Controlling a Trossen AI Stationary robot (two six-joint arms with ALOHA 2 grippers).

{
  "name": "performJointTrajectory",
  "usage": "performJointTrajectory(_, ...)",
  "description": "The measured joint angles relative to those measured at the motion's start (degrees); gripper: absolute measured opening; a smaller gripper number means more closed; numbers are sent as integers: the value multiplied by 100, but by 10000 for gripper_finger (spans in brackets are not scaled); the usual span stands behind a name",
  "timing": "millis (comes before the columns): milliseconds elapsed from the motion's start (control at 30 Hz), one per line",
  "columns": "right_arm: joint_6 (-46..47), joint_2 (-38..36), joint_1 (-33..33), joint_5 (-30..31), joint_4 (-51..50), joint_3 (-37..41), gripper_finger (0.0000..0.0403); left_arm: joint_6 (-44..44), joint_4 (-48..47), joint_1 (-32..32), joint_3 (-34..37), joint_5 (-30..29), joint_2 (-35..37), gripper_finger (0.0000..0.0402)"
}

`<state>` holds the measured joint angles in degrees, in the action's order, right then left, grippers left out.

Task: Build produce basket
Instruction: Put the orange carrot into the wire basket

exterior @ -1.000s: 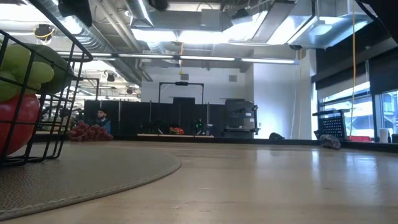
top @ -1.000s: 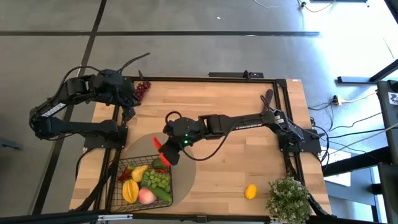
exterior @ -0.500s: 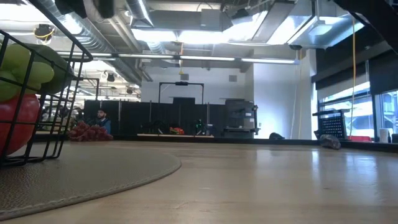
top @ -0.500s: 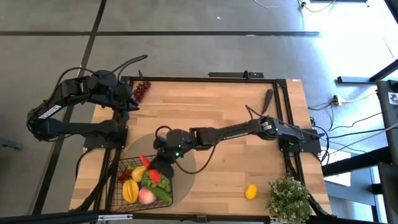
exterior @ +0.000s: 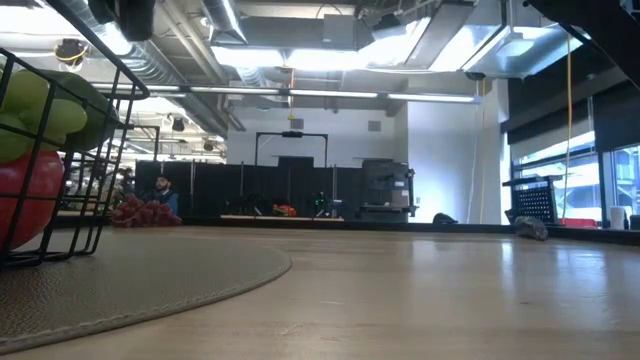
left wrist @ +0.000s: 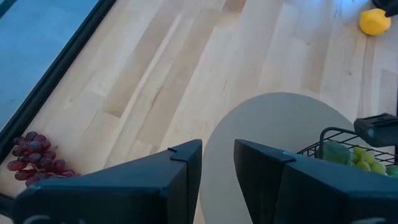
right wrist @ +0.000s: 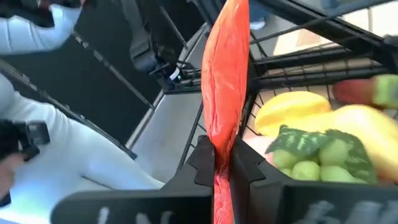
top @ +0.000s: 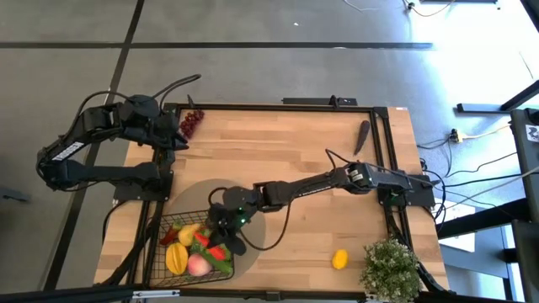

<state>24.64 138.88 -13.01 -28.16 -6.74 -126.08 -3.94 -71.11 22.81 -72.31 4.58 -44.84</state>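
The black wire basket (top: 192, 246) stands at the near left on the round tan mat (top: 253, 202). It holds yellow fruits (right wrist: 298, 109), green grapes (right wrist: 314, 162) and a pink peach (top: 199, 266). My right gripper (top: 221, 242) reaches in over the basket's far right corner, shut on a red chili (right wrist: 227, 81). My left gripper (left wrist: 217, 165) waits open at the far left, next to the purple grapes (top: 192, 124), with nothing between its fingers. The low view shows the basket's corner (exterior: 60, 150) with a red apple (exterior: 25, 205). My right gripper pinches the red chili between its two fingers, around the chili's middle. The fingers come from the table's right, slanting down, and cross the chili. Its two ends stick out on either side of the fingers over the basket's fruits; whether it touches them I cannot tell.
A lemon (top: 339, 258) lies near the front right, beside a bushy potted plant (top: 390, 268). A dark eggplant (top: 363, 133) lies at the far right. Bare wood stretches across the table's middle and far side.
My right gripper, shut on the chili, has gone down and toward the table's near left, from above the mat to over the basket, and has rolled as it went. The chili has come along and now lies over the fruits in the basket.
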Motion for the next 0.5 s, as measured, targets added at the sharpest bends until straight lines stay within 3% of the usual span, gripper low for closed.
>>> performJointTrajectory(367, -860, 382, -140, -151, 5, -2, 4, 115, 20, 0, 0, 19, 37, 84)
performJointTrajectory(500, -872, 483, -175, -172, 50, 0, 4, 482, 19, 0, 0, 636, 37, 84)
